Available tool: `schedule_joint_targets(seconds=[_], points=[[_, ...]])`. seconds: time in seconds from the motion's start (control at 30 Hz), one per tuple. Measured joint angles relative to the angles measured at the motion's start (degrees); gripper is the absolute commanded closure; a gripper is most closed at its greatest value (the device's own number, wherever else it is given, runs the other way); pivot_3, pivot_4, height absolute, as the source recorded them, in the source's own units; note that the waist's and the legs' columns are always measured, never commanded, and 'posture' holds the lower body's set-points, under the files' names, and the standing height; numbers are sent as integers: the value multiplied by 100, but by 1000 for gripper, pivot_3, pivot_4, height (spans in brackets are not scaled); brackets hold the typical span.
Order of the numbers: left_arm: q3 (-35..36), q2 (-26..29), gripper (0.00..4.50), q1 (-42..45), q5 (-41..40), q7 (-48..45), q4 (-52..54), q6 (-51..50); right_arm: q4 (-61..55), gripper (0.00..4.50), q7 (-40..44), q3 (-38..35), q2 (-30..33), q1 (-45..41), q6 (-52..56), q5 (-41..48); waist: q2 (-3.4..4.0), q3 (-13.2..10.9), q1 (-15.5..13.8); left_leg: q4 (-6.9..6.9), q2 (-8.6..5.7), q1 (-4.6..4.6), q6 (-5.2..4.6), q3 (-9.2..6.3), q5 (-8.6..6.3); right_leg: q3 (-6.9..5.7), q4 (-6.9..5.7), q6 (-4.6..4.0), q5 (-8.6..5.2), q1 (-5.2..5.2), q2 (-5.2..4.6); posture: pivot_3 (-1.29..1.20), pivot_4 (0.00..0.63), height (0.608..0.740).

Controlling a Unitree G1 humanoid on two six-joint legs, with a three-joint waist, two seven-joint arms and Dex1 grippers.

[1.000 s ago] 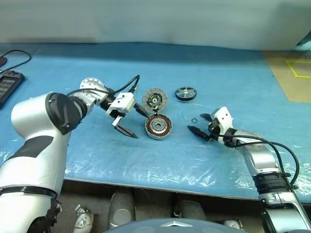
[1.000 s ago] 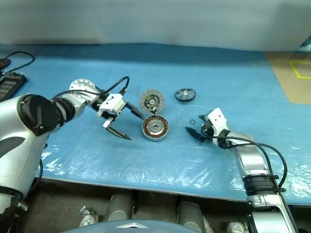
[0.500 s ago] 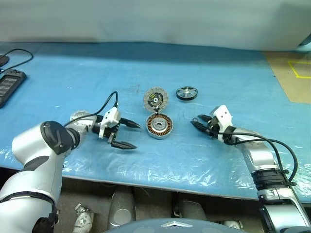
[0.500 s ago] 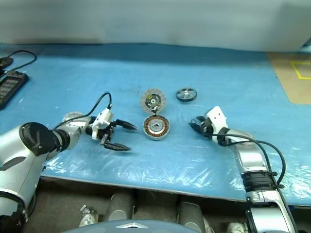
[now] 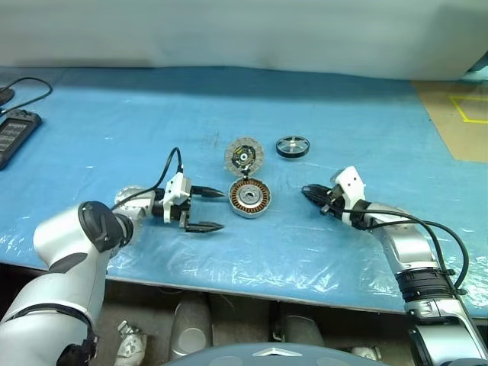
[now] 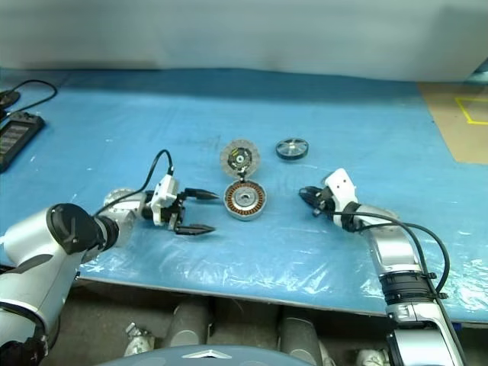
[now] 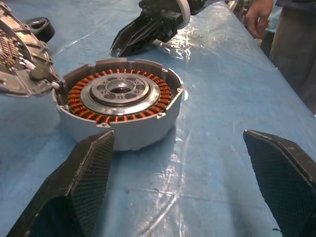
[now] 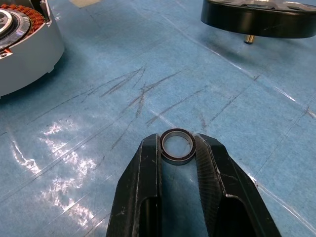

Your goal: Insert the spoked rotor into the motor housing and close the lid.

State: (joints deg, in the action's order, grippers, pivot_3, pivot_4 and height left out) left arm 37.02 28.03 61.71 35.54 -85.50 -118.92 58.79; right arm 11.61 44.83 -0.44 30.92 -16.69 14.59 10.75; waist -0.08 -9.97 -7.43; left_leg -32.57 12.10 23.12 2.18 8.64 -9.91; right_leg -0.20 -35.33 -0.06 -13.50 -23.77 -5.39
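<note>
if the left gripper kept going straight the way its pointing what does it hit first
Probably the motor housing: it lies just ahead of the open left gripper, though slightly off its centreline.

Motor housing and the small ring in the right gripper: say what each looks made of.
Motor housing: probably cast metal, matt light-grey wall; inside, glossy copper-orange wire windings around a bright machined silver hub.
Small ring between the right gripper's fingers: likely metal, with a dark rim and a shiny silver inner band, though plastic can't be ruled out.

Blue table (image 5: 366, 107) under clear film.
The housing (image 5: 250, 198) lies mid-table; lid (image 5: 243, 156) just behind it, rotor (image 5: 292, 146) behind-right, black device (image 5: 14, 131) far left.
</note>
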Motion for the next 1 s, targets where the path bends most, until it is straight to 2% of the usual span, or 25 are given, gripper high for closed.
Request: schedule_joint_targets(seconds=[0.27,0.47,0.67,1.0], points=[[-9,-153,98,-14,-271,-6,1,16,-1034,3906,279,1,271,158,527,172,0,0,11,0,1,1,2,0,0,4,-2,4,2,-6,2,0,150,740],[7,-220,98,-104,-406,-401,0,-50,-1907,3906,503,390,46,-234,959,440,0,0,20,2,2,1,2,0,0,5,-4,10,6,-9,3,0,150,740],[10,-82,98,-107,-533,-562,1,-41,-1680,3906,503,1086,-407,-556,953,277,0,0,25,2,0,5,13,2,-2,6,-8,8,5,-16,2,0,150,740],[185,227,98,-98,-547,-667,1,-68,-1314,3906,646,1329,-574,-743,755,125,0,0,24,2,-1,6,16,3,-2,10,-11,19,11,-19,2,0,150,740]])
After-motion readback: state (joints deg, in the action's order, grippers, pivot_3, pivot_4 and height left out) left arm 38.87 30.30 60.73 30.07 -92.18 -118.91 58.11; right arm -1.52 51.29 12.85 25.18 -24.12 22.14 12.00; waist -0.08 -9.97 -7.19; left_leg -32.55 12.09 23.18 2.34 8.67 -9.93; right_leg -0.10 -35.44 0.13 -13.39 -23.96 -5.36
